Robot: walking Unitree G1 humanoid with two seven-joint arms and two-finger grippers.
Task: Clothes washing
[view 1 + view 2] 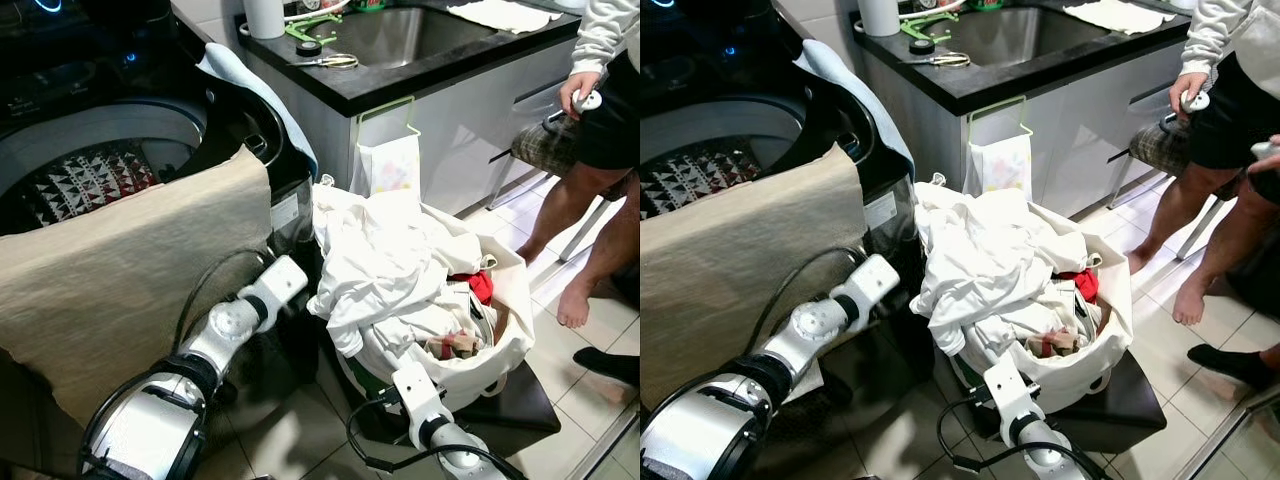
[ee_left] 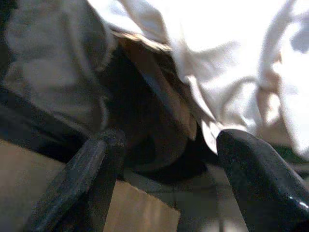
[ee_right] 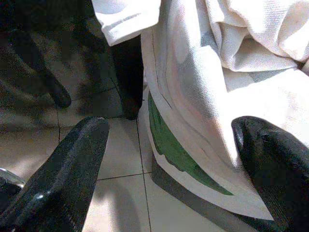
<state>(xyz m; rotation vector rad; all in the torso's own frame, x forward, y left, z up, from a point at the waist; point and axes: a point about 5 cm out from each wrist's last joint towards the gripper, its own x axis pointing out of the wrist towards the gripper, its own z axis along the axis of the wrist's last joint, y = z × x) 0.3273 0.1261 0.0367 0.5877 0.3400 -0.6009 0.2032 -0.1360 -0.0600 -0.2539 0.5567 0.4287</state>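
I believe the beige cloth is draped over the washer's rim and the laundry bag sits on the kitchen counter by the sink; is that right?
Not quite. The beige cloth is draped over the washer rim, but the laundry bag sits on a dark low stool on the tiled floor, below the counter. The left eye view shows this.

One washing machine (image 1: 100,150), one laundry bag (image 1: 500,330), one sink (image 1: 400,35), perhaps two people (image 1: 1230,110).
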